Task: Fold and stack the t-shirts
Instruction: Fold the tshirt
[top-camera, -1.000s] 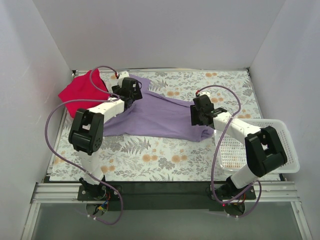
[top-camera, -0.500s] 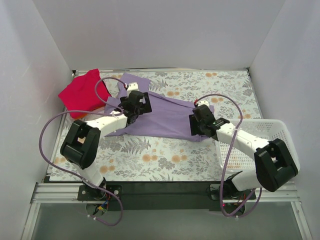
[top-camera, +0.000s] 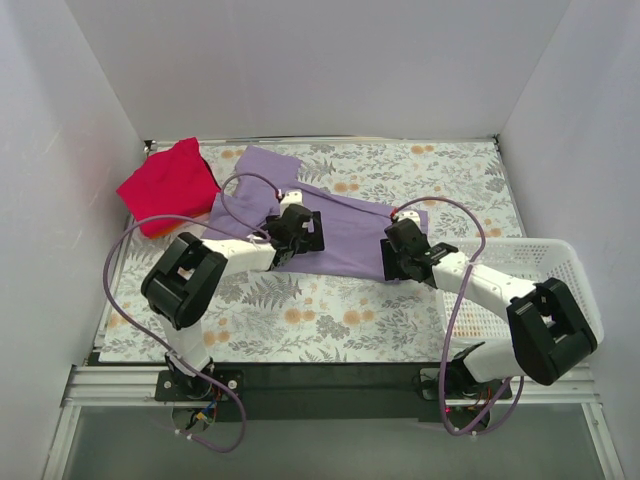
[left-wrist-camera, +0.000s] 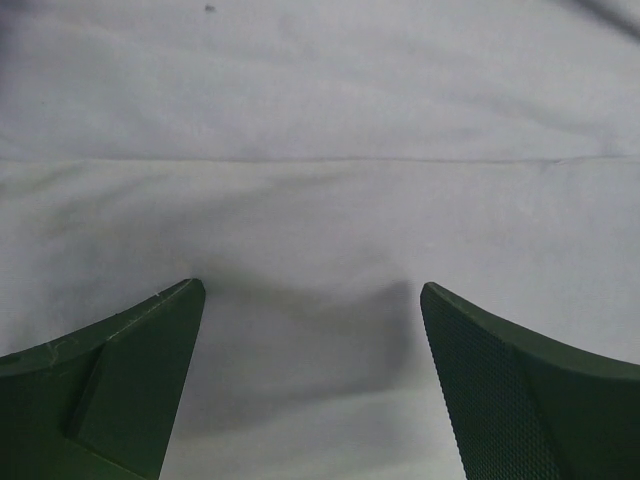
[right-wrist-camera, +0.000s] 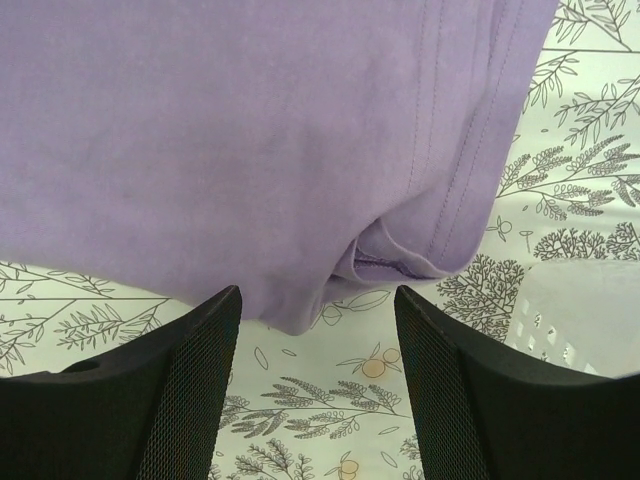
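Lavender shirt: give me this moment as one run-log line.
lavender t-shirt: spread out | left gripper: open over it | right gripper: open at its hem | red t-shirt: far-left corner | stack: not yet

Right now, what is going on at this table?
Both arms work on the lavender t-shirt, spread out on the flowered table. The left pincer is open over the cloth; the right pincer is open at its right edge. Neither holds cloth. The red t-shirt lies folded at the far left corner.
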